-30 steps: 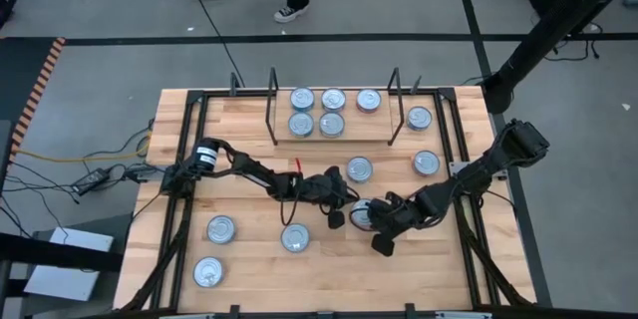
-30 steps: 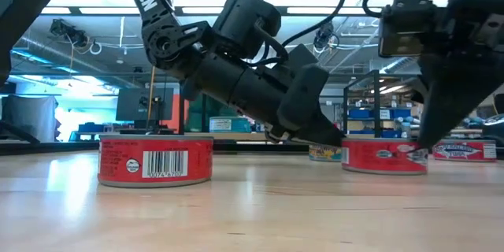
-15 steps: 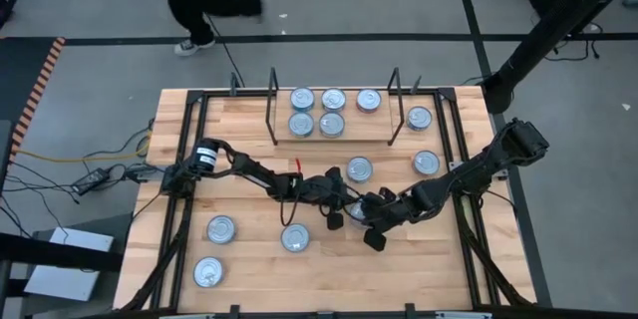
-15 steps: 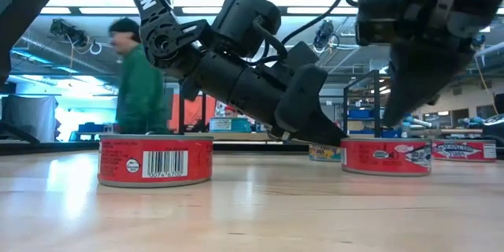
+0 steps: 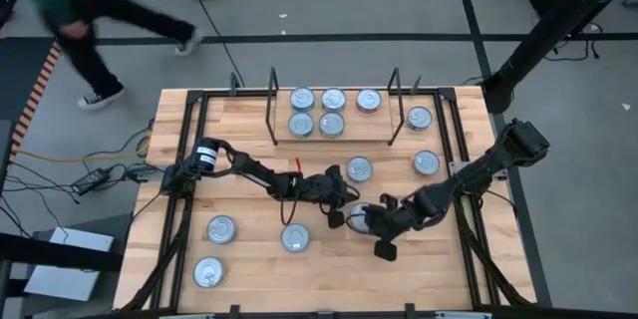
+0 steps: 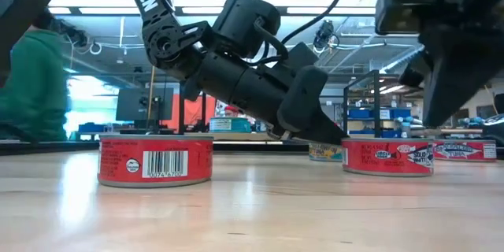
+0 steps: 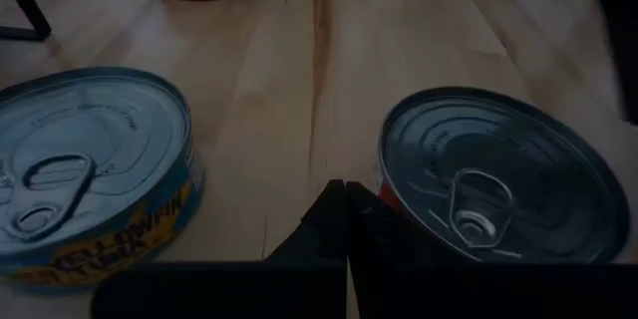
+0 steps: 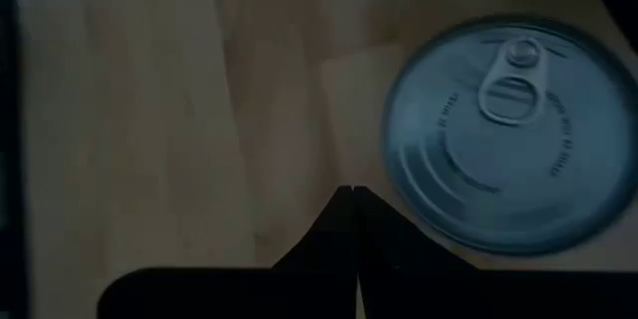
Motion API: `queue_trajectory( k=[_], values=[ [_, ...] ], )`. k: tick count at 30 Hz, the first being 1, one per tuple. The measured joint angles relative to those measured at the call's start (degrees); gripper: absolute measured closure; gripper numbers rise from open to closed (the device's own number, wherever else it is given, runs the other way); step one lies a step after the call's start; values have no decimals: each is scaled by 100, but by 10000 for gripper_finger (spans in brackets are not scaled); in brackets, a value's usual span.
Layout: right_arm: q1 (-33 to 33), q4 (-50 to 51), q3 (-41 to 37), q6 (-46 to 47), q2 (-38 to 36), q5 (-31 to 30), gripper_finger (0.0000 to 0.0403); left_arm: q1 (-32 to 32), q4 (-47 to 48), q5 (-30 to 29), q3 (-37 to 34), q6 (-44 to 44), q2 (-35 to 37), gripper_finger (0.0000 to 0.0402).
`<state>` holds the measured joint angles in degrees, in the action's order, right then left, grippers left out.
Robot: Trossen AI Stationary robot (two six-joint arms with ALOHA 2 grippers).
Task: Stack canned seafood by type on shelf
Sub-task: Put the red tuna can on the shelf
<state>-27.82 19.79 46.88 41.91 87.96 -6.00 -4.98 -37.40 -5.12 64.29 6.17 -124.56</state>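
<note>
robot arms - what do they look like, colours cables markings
Both arms are dark, nearly black, built of jointed segments with rounded housings. The left arm has a white band near its base joint and a small red detail by the wrist; white capital lettering, partly cut off, runs along a link in the low view. Thin black cables loop over it. The right arm looks plain black. Each gripper has two dark pointed fingers.
</note>
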Motion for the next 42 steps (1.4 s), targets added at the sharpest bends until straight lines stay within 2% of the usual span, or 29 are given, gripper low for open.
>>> queue_trajectory(
  k=[9,15,31,42],
  values=[
    [21,-298,-485,-20,2,-245,400,90,-69,135,2,4,1,400],
    [194,-349,-510,-15,2,-474,400,90,-53,140,9,36,-91,400],
    [439,-312,-128,199,-142,-385,400,89,-9,326,31,169,-183,400],
    [618,-215,109,317,-144,-246,400,86,30,357,31,-295,-184,400]
  ],
)
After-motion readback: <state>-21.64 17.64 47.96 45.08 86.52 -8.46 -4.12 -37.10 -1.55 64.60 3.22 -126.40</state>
